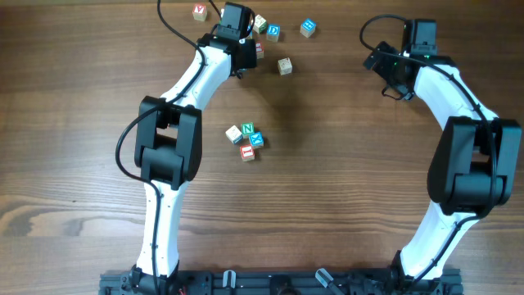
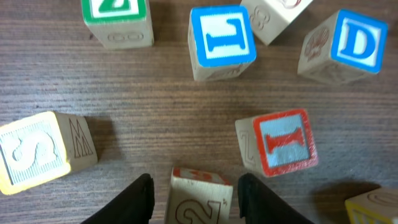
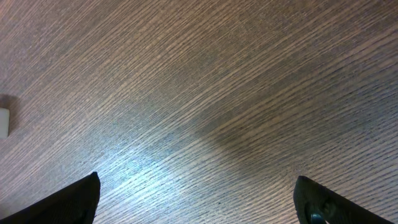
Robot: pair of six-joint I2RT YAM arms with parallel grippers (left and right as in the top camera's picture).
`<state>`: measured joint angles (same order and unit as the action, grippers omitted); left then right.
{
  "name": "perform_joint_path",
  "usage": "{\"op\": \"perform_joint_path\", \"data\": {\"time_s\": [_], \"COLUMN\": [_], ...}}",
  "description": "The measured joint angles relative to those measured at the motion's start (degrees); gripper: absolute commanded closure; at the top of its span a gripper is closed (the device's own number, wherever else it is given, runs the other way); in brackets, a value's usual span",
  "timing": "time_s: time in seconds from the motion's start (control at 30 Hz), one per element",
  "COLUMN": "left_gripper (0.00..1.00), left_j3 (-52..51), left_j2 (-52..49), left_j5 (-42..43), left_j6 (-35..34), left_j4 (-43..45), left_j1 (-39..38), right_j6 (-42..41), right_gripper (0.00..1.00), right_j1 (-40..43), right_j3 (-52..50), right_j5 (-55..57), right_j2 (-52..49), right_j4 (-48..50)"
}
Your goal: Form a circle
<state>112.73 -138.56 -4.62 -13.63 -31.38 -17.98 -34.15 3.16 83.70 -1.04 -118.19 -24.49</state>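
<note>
Four small wooden letter cubes make up the circle (image 1: 246, 140), mid-table and well apart from the loose scatter (image 1: 284, 65) at the far edge, where my left gripper (image 2: 194, 194) hovers. Its jaws stand parted astride a cube marked "2" (image 2: 199, 205), with a gap showing on one side (not clamped, I judge). My right gripper (image 3: 196, 202) hangs wide open over bare tabletop (image 3: 186, 93). These cubes look light, rigid and smooth, so I'd pinch two opposite flat faces squarely; a corner grip would twist them.
</note>
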Motion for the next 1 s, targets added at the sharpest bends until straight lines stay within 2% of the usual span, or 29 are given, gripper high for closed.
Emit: {"op": "perform_joint_path", "data": {"time_s": [0.33,0.6,0.77,0.83,1.0], "left_gripper": [0.62,0.8,0.82,0.83,0.8], "left_j3": [0.0,0.0,-0.11,-0.61,-0.72], "left_j2": [0.0,0.0,1.88,6.29,29.68], "left_j5": [0.0,-0.02,0.0,0.02,-0.02], "left_j6": [0.55,0.94,0.94,0.94,0.42], "left_j4": [-1.38,-1.6,-5.77,-10.21,-25.27], "left_j1": [0.0,0.0,0.0,0.0,0.0], "right_j6": [0.0,0.0,0.0,0.0,0.0], "right_gripper": [0.0,0.0,0.0,0.0,0.0], "right_j1": [0.0,0.0,0.0,0.0,0.0], "right_j3": [0.0,0.0,0.0,0.0,0.0], "right_j5": [0.0,0.0,0.0,0.0,0.0], "right_j2": [0.0,0.0,0.0,0.0,0.0], "right_j4": [0.0,0.0,0.02,0.02,0.02]}}
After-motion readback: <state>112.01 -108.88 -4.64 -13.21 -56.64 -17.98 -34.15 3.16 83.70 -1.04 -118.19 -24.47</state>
